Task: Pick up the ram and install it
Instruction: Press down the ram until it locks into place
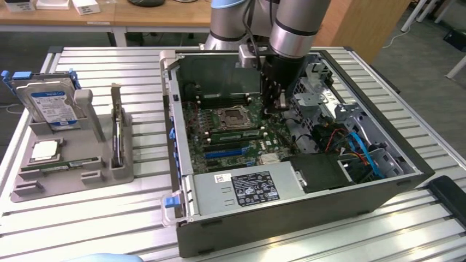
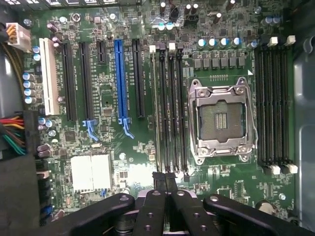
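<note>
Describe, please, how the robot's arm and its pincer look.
The arm is a thick tube of silver-grey metal with a dark band at the joint. A thin black cable runs down beside it. The pincer is black, with jointed links fastened by round silver pins.

A slatted aluminium bench (image 1: pixel 109 218) carried two things directly. An open computer case (image 1: pixel 291 218) sat toward the exterior view's right, its motherboard (image 1: pixel 226 131) exposed. A grey parts holder (image 1: pixel 80 158) lay toward the exterior view's left, just beside the case, with a hard drive (image 1: pixel 52 106) standing in it
</note>
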### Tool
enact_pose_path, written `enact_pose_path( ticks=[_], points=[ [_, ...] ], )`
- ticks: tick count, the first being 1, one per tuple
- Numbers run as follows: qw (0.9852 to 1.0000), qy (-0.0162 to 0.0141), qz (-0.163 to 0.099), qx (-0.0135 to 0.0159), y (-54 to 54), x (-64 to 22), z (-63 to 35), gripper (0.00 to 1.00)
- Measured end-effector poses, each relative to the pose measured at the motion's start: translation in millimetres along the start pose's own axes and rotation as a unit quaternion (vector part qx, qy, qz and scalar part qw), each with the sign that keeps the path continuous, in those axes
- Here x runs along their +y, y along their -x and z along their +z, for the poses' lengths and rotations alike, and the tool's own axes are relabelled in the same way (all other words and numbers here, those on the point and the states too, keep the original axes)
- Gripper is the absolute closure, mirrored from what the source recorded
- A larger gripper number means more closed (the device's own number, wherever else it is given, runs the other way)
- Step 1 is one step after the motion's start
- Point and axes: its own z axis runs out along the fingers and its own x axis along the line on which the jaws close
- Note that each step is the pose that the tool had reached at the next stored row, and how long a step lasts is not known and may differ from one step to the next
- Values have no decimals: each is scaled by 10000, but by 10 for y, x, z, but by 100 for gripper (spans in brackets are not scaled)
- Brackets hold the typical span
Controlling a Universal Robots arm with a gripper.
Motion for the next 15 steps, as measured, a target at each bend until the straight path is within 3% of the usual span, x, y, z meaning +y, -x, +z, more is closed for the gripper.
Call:
enact_pose_path(
  ticks=[15],
  points=[
    [10000,-4,0,0,1,-5,267,90]
  ],
)
